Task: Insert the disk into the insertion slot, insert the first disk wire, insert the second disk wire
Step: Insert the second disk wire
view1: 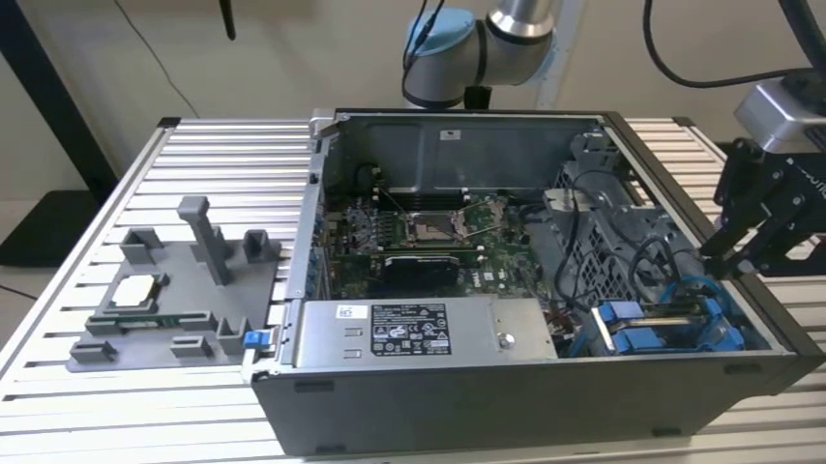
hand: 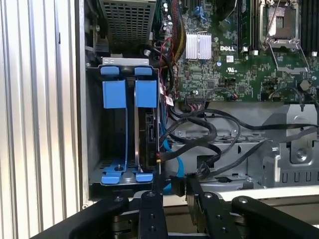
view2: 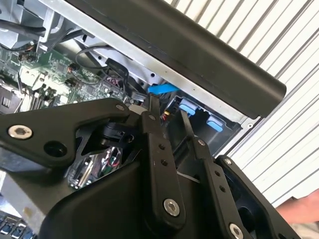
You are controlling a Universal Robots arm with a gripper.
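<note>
Exterior view, read from its left to its right: a grey fixture tray [view1: 168, 290] lies on the slatted metal table [view1: 130, 406], carrying a processor chip [view1: 133, 290] and a memory stick [view1: 149, 322]. Just beside it stands the open computer case [view1: 516, 406], its green motherboard [view1: 427, 237] exposed. A grey labelled power-supply box [view1: 413, 333] is set along the near wall. The robot arm [view1: 446, 39] rises behind the case.

Farther toward the exterior view's right, in the case's near corner, sits the insertion slot [view1: 659, 333], a grey bay with bright blue tabs. The black hand [view1: 725, 266] hangs at the case's right-hand wall, just above that bay.

In the first wrist view the disk [hand: 151, 132] stands on edge inside the insertion slot [hand: 93, 129], held in its blue frame. The neighbouring compartment beside it is dark. A blue wire [hand: 166, 152] runs from beside the disk's end toward the hand [hand: 173, 183], near a bundle of black wires [hand: 209, 134] that loops across the case floor. Whether any wire is plugged into the disk cannot be told.

In both wrist views the hand [view2: 167, 107] is released, its two fingers [view2: 158, 149] parted with nothing seen pinched between them. They point down at the blue wire beside the bay.
</note>
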